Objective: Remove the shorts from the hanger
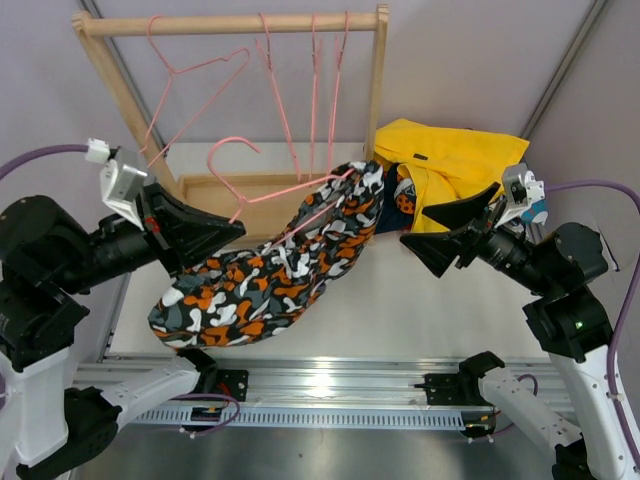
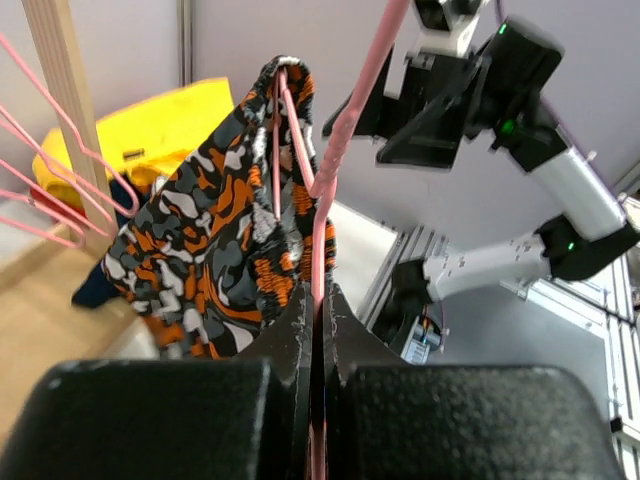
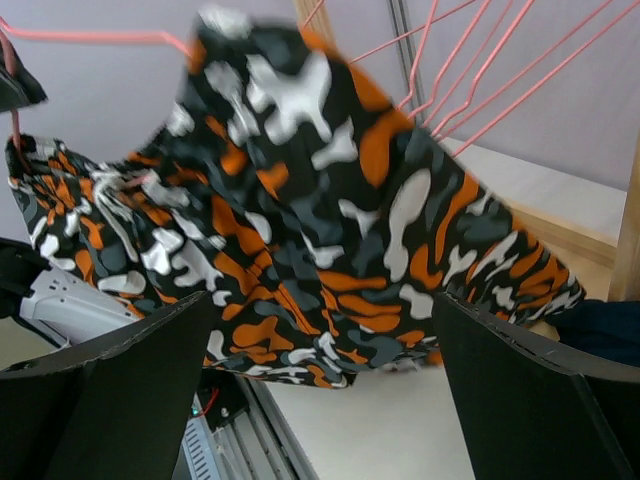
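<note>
The camouflage shorts point(image 1: 280, 275) hang draped over the pink hanger point(image 2: 345, 130) above mid-bench point(image 1: 420, 310), between the two arms and just in front of the wooden rack point(image 1: 230, 24) at 12 o'clock. In the top view their long axis runs from 8 o'clock to 2 o'clock, with the 8 o'clock end sagging lowest. The left gripper point(image 2: 318, 310) has its jaws clamped on the hanger wire, apparently to steady it. The right gripper point(image 3: 320, 320), at 3 o'clock of the shorts, faces the fabric with jaws wide apart, placed to pull it free. The yellow shorts point(image 1: 450, 155) lie at 1 o'clock.
</note>
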Motion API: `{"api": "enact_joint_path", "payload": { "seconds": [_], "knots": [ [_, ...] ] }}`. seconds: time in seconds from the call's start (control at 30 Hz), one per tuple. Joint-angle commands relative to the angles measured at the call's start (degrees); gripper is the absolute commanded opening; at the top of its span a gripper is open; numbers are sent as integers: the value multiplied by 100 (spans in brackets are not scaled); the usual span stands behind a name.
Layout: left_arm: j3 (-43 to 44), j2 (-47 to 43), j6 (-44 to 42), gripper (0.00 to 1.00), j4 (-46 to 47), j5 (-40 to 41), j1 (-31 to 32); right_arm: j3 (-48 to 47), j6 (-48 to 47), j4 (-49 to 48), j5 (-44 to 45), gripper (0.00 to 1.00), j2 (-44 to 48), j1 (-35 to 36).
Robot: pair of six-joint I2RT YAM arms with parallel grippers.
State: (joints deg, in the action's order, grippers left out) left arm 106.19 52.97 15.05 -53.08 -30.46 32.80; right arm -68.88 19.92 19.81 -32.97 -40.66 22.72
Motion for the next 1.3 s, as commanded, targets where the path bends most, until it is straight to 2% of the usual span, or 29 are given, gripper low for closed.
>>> {"api": "enact_joint_path", "payload": {
  "seconds": [0.0, 0.2, 0.5, 0.6, 0.67, 0.7, 0.73, 0.77, 0.8, 0.9, 1.0, 1.17, 1.27],
  "knots": [
    [358, 266, 340, 0, 403, -92, 60, -222, 12, 119, -78, 99, 58, 31],
    [104, 109, 411, 0, 579, -206, 60, 120, 143, -179, 19, 99, 147, 31],
    [86, -24, 499, 0, 703, -364, 60, 1131, 934, -2392, -8, 99, -406, 354],
    [77, -50, 473, 0, 676, -303, 60, 1254, 847, -2579, 229, 95, -688, 697],
    [60, -50, 429, 0, 632, -303, 60, 1263, 724, -2605, 405, 83, -820, 812],
    [42, -59, 411, 0, 623, -294, 60, 1263, 706, -2640, 414, 73, -838, 839],
    [25, -76, 402, 0, 606, -268, 60, 1263, 671, -2641, 475, 35, -847, 865],
    [-10, -76, 368, 0, 597, -259, 60, 1246, 575, -2614, 563, 11, -812, 857],
    [-28, -94, 359, 0, 580, -172, 60, 1202, 522, -2484, 947, 0, -768, 866],
    [-46, -85, 245, 0, 325, 22, 60, 1044, 206, -2238, 1799, 0, -557, 787],
    [-220, -155, 156, 0, 158, 233, 69, 694, -23, -1781, 2188, 0, -513, 392],
    [-423, -252, 42, 0, 52, 417, 104, 499, 336, -1551, 2093, 0, -574, -1029],
    [-424, -235, -2, 0, -53, 540, 174, 586, 688, -1568, 1900, 0, -609, -1628]
  ]
}}
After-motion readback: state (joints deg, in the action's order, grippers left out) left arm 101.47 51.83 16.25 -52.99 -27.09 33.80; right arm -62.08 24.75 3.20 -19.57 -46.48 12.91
